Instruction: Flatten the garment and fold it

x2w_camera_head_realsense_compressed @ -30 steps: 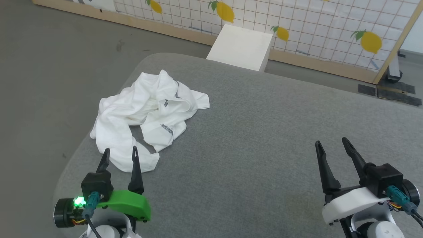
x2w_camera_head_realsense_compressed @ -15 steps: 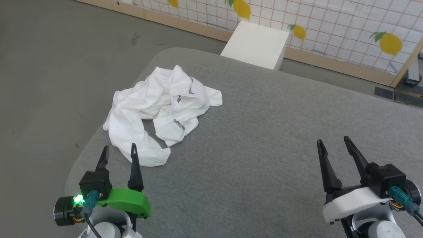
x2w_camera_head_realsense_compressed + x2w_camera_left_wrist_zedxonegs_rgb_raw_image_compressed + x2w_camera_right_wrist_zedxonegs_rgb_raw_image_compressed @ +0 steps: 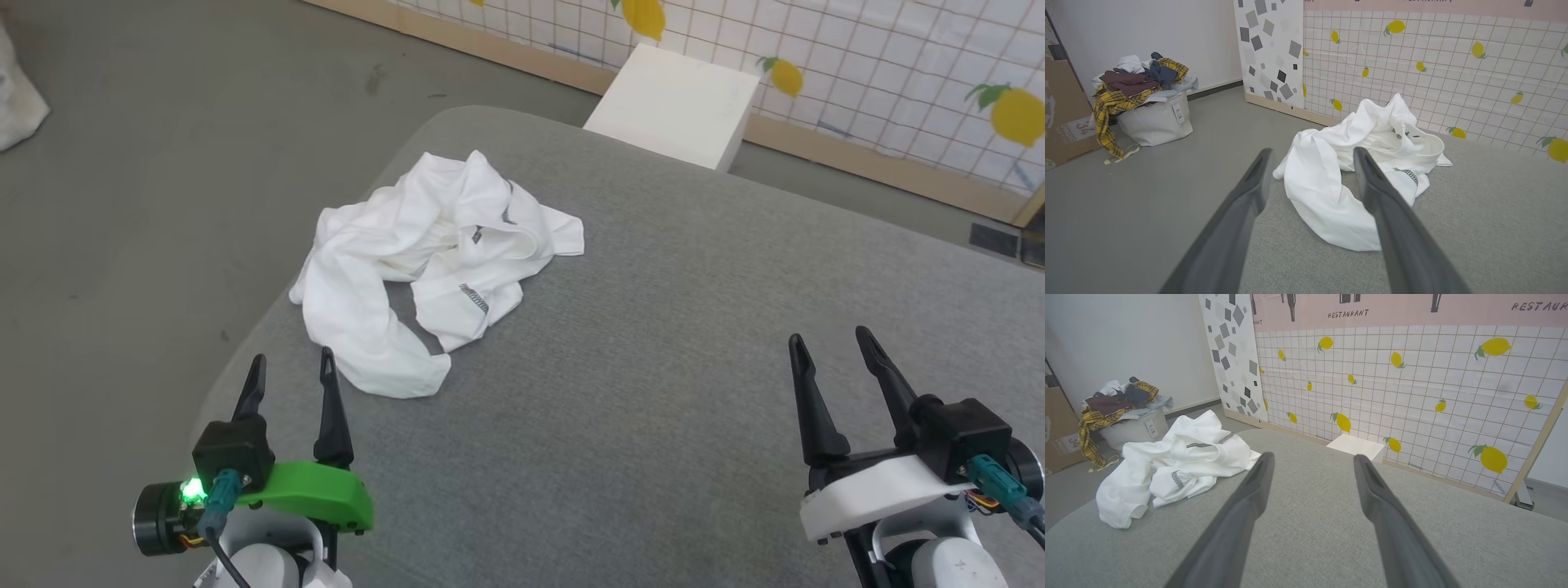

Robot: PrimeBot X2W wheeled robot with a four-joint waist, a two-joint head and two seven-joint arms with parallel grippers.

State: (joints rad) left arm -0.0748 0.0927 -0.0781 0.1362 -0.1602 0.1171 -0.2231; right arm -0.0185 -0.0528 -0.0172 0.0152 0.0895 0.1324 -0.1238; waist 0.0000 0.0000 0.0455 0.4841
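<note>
crumpled white fabric shirt with dark grey stitched hems (image 3: 424, 261) is seen bunched in a heap near the far left corner of a grey fabric-covered bench (image 3: 653, 367), with one thick fold trailing toward the robot. the left pincer (image 3: 293, 357), on a green mount, is held with its two dark fingers spread apart and nothing between them, just short of that near fold. the right pincer (image 3: 827, 335), on a white mount, is likewise spread wide and empty, well apart from the shirt over bare bench. a rigid white box (image 3: 673, 106) is seen beyond the bench's far edge. nothing has yet been flattened, so a first grasp for spreading is judged to be the step in hand. it would be done best if a single layer at a hem or sleeve edge were pinched, not the whole bundle, and if the right pincer were brought across to a second edge, so that the cloth is drawn flat toward the bench's middle.
</note>
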